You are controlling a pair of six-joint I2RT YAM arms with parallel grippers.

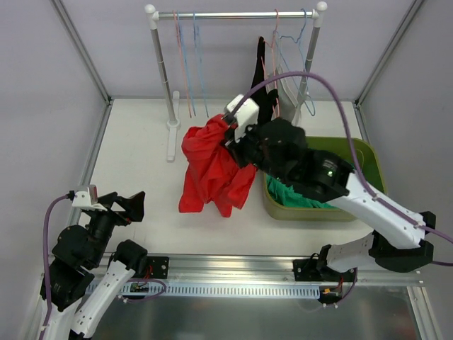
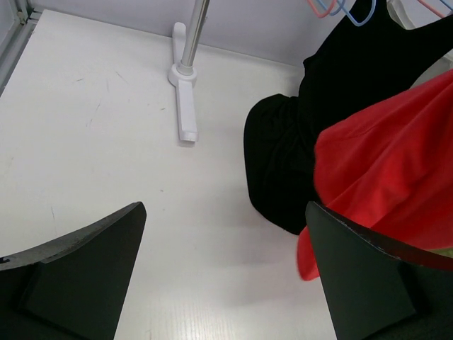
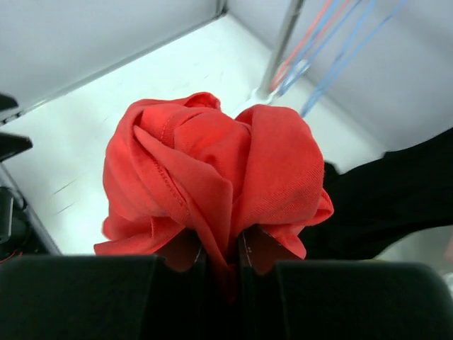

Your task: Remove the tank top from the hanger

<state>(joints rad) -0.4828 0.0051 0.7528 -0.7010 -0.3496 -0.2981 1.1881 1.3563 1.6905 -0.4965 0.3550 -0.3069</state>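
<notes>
While the right gripper (image 3: 219, 258) pinches the bunched red tank top (image 1: 209, 166) at the middle of the frame, over the white table (image 1: 134, 149) between grey walls (image 1: 42, 78), the left gripper (image 1: 131, 205) waits at lower left with fingers wide apart.

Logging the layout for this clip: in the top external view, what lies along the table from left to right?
Black left gripper → white metal rack foot → crumpled red fabric tank top → green plastic bin.

White arms (image 1: 382, 212), black pincers (image 1: 136, 205) (image 1: 230, 138), looping purple cables (image 1: 333, 88).
</notes>
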